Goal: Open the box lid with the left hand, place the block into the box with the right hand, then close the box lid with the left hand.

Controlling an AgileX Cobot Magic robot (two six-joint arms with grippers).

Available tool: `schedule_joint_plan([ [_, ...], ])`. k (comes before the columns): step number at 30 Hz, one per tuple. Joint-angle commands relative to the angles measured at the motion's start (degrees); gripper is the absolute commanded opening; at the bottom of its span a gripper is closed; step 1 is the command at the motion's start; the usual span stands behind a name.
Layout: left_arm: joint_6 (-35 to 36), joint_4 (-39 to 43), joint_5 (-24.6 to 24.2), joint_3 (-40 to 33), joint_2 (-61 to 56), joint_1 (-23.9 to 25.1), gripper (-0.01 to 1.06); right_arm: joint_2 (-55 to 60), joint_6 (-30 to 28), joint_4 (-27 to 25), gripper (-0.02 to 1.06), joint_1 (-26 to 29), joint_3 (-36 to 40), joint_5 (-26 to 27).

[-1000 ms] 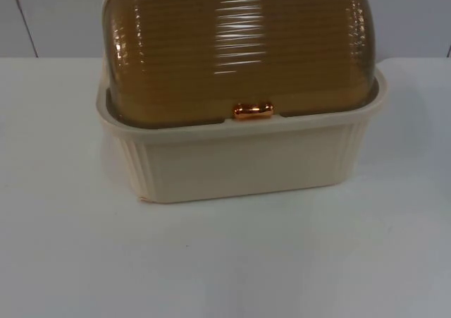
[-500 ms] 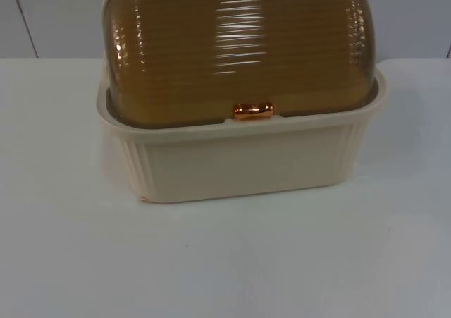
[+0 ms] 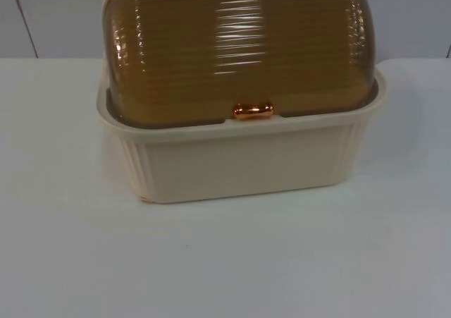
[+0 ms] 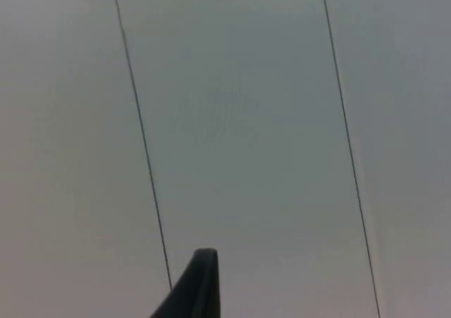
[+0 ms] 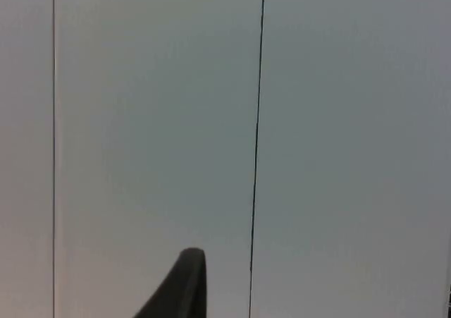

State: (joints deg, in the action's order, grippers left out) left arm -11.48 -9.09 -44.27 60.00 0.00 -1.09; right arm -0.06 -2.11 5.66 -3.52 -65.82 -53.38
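Note:
A cream ribbed box (image 3: 239,166) stands at the middle of the white table in the top view. Its amber see-through domed lid (image 3: 239,50) is down, resting on the rim. A small copper handle (image 3: 253,111) sits at the lid's front edge. In the left wrist view my left gripper (image 4: 201,290) faces the grey partition wall, away from the box. My right gripper (image 5: 184,286) likewise faces the wall in the right wrist view. Both arms are moving.
The white table (image 3: 225,261) stretches in front of the box and to both sides of it. The grey partition wall (image 3: 416,15) with thin vertical seams rises right behind the box.

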Motion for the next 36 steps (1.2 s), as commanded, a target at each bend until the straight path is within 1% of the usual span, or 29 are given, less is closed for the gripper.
schedule_joint_plan([
  [1, 2.41, 1.49, -0.69, 1.64, 0.0, -0.23, 1.05, 0.06, 0.61, 0.25, 1.05, -0.27, -1.28, -1.61],
  [2, 3.53, 2.48, -0.87, 2.3, 0.0, -0.23, 1.05, 0.06, 2.11, 0.33, 1.05, -0.51, -1.29, -1.73],
  [3, 3.53, 2.48, -0.87, 2.3, 0.0, -0.23, 1.05, 0.06, 2.11, 0.33, 1.05, -0.51, -1.29, -1.73],
  [5, 5.13, 4.38, -2.65, 2.63, 0.0, -0.23, 1.05, 0.06, 6.1, 0.47, 1.05, -1.45, -1.29, -3.56],
  [6, 6.09, 5.83, -4.76, 2.5, 0.0, -0.23, 1.05, 0.06, 7.52, 0.47, 1.05, -1.93, -1.29, -4.85],
  [8, 7.12, 7.66, -10.12, 2.5, 0.0, -0.23, 1.05, 0.06, 7.53, 2.74, 1.05, -2.53, -1.29, -8.92],
  [9, 7.12, 7.66, -10.12, 2.5, 0.0, -0.23, 1.05, 0.06, 7.53, 2.74, 1.05, -2.53, -1.29, -8.92],
  [10, 7.29, 8.45, -12.77, 2.5, 0.0, -0.23, 1.05, 0.06, 7.53, 4.36, 1.05, -2.53, -1.12, -10.56],
  [11, 7.29, 9.09, -14.88, 2.5, 0.0, -0.23, 1.05, 0.06, 7.53, 7.08, 1.05, -2.53, -0.78, -12.29],
  [14, 7.73, 9.39, -18.05, 2.5, 0.0, -0.23, 1.05, 0.06, 11.13, 10.27, 1.05, -3.7, 0.84, -15.12],
  [17, 7.87, 9.09, -19.36, 2.5, 0.0, -0.23, 1.05, 0.06, 11.53, 10.15, 1.05, -4.47, 2.27, -16.59],
  [19, 7.86, 9.09, -20.2, 2.5, 0.0, -0.23, 1.05, 0.06, 11.53, 10.44, 1.05, -4.52, 3.76, -16.59],
  [21, 7.86, 9.53, -19.67, 2.02, 0.0, -0.23, 1.05, 0.06, 12.11, 10.29, 1.05, -4.52, 6.38, -16.59],
  [22, 7.86, 9.53, -19.67, 2.02, 0.0, -0.23, 1.05, 0.06, 12.11, 10.29, 1.05, -4.52, 6.38, -16.59],
  [23, 8.28, 9.53, -19.24, 1.15, 0.0, -0.23, 1.05, 0.06, 12.41, 9.36, 1.05, -4.52, 7.72, -16.59],
  [25, 9.52, 9.09, -18.99, -1.86, 0.0, -0.35, 1.05, 0.06, 12.41, 8.1, 1.05, -4.52, 11.39, -16.59],
  [27, 10.47, 9.09, -19.1, -5.81, 0.0, -0.35, 1.05, 0.06, 12.41, 7.73, 1.05, -4.52, 14.97, -15.21],
  [28, 10.47, 9.09, -19.1, -5.81, 0.0, -0.35, 1.05, 0.06, 12.41, 7.73, 1.05, -4.52, 14.97, -15.21],
  [31, 10.75, 9.09, -19.1, -11.58, 0.0, -0.35, 1.05, 0.06, 12.41, 7.73, 1.05, -4.52, 20.5, -14.75],
  [33, 10.75, 9.54, -18.96, -15.08, 0.0, -0.35, 1.05, 0.06, 13.71, 7.73, 1.05, -4.52, 24.18, -14.61],
  [34, 10.75, 9.54, -18.96, -15.08, 0.0, -0.35, 1.05, 0.06, 13.71, 7.73, 1.05, -4.52, 24.18, -14.61],
  [36, 10.75, 9.54, -18.83, -18.19, 0.0, -0.35, 1.05, 0.06, 13.71, 6.47, 1.05, -4.52, 27.16, -13.37],
])
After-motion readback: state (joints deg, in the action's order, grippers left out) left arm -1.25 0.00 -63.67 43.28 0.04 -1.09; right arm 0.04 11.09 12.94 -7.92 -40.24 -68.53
